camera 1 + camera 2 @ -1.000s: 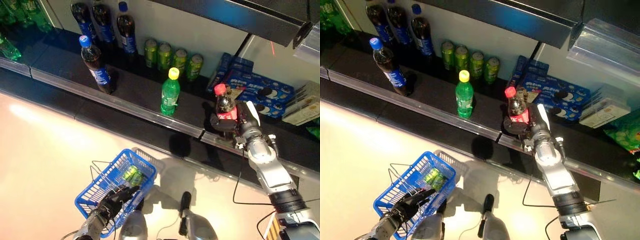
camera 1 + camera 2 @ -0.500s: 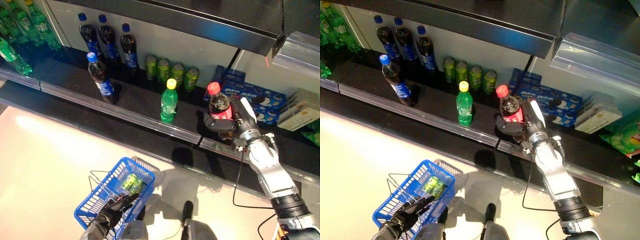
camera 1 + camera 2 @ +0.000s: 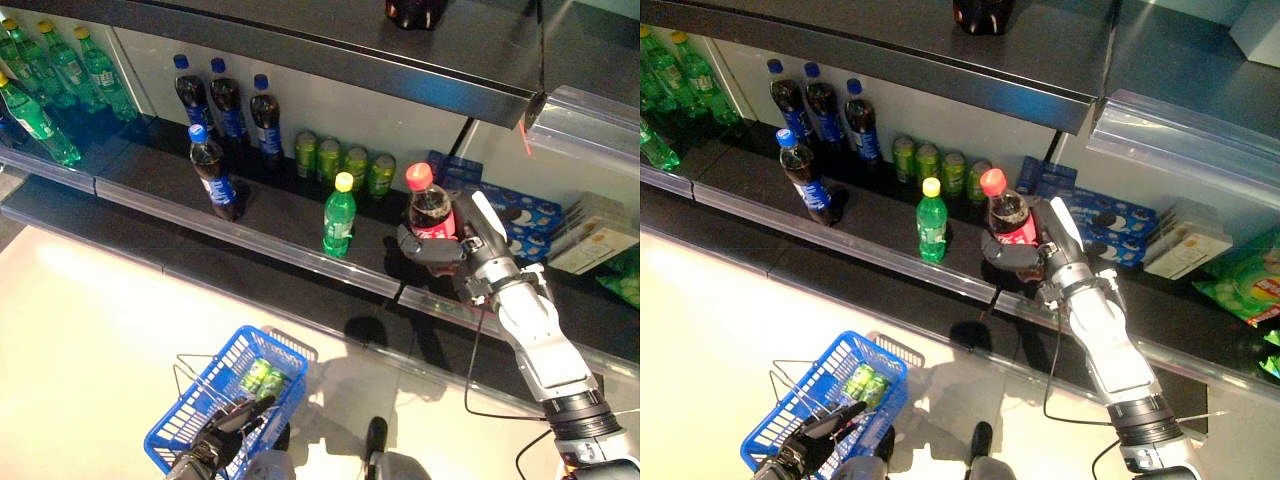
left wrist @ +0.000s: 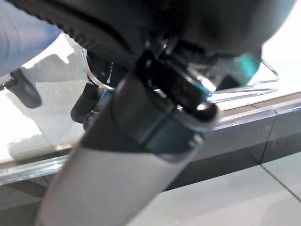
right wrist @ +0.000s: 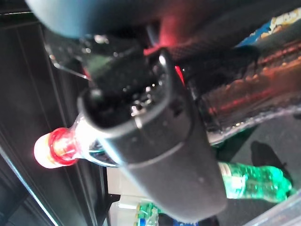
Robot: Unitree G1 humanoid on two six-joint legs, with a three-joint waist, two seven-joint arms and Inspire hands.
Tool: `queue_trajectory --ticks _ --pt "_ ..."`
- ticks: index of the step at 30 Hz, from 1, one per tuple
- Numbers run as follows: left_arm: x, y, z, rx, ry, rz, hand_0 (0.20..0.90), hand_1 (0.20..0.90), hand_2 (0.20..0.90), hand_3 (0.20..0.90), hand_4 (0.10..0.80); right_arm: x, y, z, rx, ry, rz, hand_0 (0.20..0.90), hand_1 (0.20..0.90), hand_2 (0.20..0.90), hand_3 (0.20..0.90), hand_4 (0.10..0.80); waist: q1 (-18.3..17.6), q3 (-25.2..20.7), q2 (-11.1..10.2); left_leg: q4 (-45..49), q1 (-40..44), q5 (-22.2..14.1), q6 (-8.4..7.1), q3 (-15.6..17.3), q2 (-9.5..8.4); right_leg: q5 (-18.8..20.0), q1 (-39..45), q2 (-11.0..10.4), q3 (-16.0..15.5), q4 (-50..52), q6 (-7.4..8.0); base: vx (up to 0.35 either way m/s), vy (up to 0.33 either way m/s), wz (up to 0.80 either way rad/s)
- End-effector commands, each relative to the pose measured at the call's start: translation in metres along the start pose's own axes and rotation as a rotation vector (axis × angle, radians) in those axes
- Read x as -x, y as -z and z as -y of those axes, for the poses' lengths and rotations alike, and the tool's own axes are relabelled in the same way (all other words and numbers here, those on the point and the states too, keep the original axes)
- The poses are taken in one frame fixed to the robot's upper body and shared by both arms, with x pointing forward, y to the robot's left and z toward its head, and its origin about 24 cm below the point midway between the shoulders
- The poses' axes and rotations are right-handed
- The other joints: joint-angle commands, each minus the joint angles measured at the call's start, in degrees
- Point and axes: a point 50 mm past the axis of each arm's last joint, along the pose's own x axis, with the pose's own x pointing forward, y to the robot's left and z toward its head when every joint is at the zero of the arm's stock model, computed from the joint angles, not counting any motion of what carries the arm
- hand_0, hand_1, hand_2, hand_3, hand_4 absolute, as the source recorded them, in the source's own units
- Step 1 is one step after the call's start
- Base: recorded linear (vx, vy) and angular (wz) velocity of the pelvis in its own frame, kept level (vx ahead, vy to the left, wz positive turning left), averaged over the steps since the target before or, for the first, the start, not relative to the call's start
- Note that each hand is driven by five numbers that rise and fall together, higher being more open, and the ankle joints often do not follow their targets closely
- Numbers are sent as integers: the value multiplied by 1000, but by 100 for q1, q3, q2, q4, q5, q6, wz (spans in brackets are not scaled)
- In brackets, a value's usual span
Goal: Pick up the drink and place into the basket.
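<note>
Working from left to right across the head views, we find the blue basket (image 3: 225, 395) low on the floor side, at about 7 o'clock from the scene's centre, with green cans already lying in it. Our left hand (image 3: 810, 445) has its fingers curled round the wire handle at the basket's near rim and carries it; it takes no part in the grasp above.

On the shelf (image 3: 300, 215) we note, in order, a dark cola bottle with a blue cap (image 3: 212, 175), a green bottle with a yellow cap (image 3: 339, 215) and a row of green cans behind it. None of these is held.

At the right, the drink (image 3: 430, 215), a dark bottle with a red cap and red label, sits upright in our right hand (image 3: 455, 250). The fingers wrap the lower body from the front and the white-covered thumb stands behind it; the right wrist view confirms the closure. The long axis is near vertical, cap uppermost.

We judge that the basket lies at roughly 7 to 8 o'clock from the drink, well apart and lower. The path must clear the shelf's front lip and pass near the green bottle. Open floor lies between shelf and basket, so room appears sufficient.
</note>
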Motion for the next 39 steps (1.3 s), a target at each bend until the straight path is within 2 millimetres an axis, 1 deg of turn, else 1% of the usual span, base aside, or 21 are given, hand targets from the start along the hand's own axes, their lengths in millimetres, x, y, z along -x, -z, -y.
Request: queue_trajectory --ticks 1,6,8,11,12,14,15,16,17,19,23,25,26,27,28,31,34,37,38,39 --pt "-3 -36 26 23 223 219 300 300 300 200 100 0 -63 3 1 -14 380 300 300 300 200 100 77 -1170 -15 -22 -3 -147 237 255 -85 -144 275 -103 40 23 148 17 -4 7" --pt "-1 -44 34 74 292 293 300 300 300 200 100 0 -60 -4 -16 -34 377 300 300 300 200 100 165 -1149 7 -22 0 -132 232 218 -82 -156 311 -118 -57 29 148 14 0 9" --pt "1 -51 42 92 357 353 300 300 300 200 100 -1 -60 -9 -31 -46 383 300 300 300 200 100 256 -1116 16 -22 -11 -117 234 179 -86 -170 336 -131 -157 40 143 0 0 0" --pt "3 -59 49 114 414 403 300 300 300 200 100 -2 -61 -14 -44 -54 386 300 300 300 200 100 325 -1091 20 -22 -17 -107 241 125 -97 -175 363 -141 -219 33 138 -5 -2 4" --pt "4 -65 58 119 465 437 300 300 300 200 100 -3 -60 -19 -49 -59 383 300 300 300 200 100 388 -1084 31 -22 -23 -94 246 80 -105 -182 385 -145 -259 28 131 -2 1 3" --pt "5 -69 65 128 507 467 300 300 300 200 100 -5 -59 -22 -55 -66 376 300 300 300 200 100 438 -1077 38 -22 -28 -84 246 40 -109 -190 406 -147 -293 29 127 4 5 18" --pt "8 -76 74 137 560 500 300 300 300 200 100 -6 -58 -26 -61 -70 371 300 300 300 200 100 502 -1072 42 -22 -42 -68 243 -9 -112 -199 427 -155 -344 31 126 5 4 28" --pt "8 -78 75 139 569 506 300 300 300 200 100 -6 -59 -26 -62 -71 371 300 300 300 200 100 511 -1071 42 -22 -45 -65 243 -19 -113 -202 431 -156 -353 31 125 10 5 29" --pt "11 -84 85 137 619 537 300 300 300 200 100 -9 -58 -31 -67 -77 363 300 300 300 200 100 572 -1069 39 -22 -50 -55 246 -72 -119 -215 456 -158 -399 34 115 10 3 18" --pt "12 -88 92 142 650 552 300 300 300 200 100 -10 -58 -33 -70 -78 361 300 300 300 200 100 611 -1061 35 -22 -54 -47 249 -107 -124 -223 476 -158 -428 35 110 11 0 14" --pt "13 -89 94 142 661 561 300 300 300 200 100 -10 -58 -33 -72 -79 361 300 300 300 200 100 622 -1057 32 -22 -55 -44 249 -120 -126 -226 485 -158 -438 35 108 9 -2 12" --pt "30 -112 129 135 825 641 300 300 300 200 100 -15 -61 -44 -92 -100 361 300 300 300 200 100 830 -1043 -8 -22 -87 7 254 -324 -156 -273 563 -138 -575 57 73 59 -11 30" --pt "33 -115 134 130 852 655 300 300 300 200 100 -16 -62 -46 -95 -109 364 300 300 300 200 100 863 -1040 -16 -22 -95 16 253 -355 -162 -277 572 -136 -597 57 69 53 -17 28" --pt "40 -121 146 132 902 666 300 300 300 200 100 -16 -62 -49 -98 -114 366 300 300 300 200 100 928 -1039 -33 -22 -107 28 252 -404 -170 -285 591 -137 -640 60 67 24 -12 31" --pt "42 -123 149 131 915 671 300 300 300 200 100 -16 -63 -50 -100 -116 368 300 300 300 200 100 941 -1040 -37 -22 -111 32 251 -417 -172 -287 595 -137 -650 59 66 26 -17 29" --pt "59 -131 172 89 1031 694 300 300 300 200 100 -16 -63 -55 -109 -130 373 300 300 300 200 100 1065 -1037 -70 -22 -145 60 240 -514 -185 -305 645 -131 -751 47 62 25 -19 23" --pt "68 -135 184 59 1095 703 300 300 300 200 100 -17 -64 -58 -111 -135 374 300 300 300 200 100 1139 -1040 -89 -22 -163 78 235 -581 -194 -315 674 -127 -811 48 62 29 -20 20" --pt "84 -138 203 -7 1201 710 300 300 300 200 100 -18 -64 -64 -118 -147 375 300 300 300 200 100 1237 -1048 -107 -22 -183 100 237 -688 -217 -333 701 -121 -883 63 54 37 -20 13" --pt "85 -138 204 -11 1204 710 300 300 300 200 100 -18 -64 -64 -118 -148 375 300 300 300 200 100 1238 -1049 -107 -22 -183 101 237 -692 -218 -334 703 -121 -886 62 54 41 -13 18" --pt "91 -138 210 -40 1240 715 300 300 300 200 100 -19 -65 -66 -120 -157 374 300 300 300 200 100 1266 -1051 -113 -22 -190 108 236 -708 -221 -336 708 -122 -905 69 55 25 -8 19"
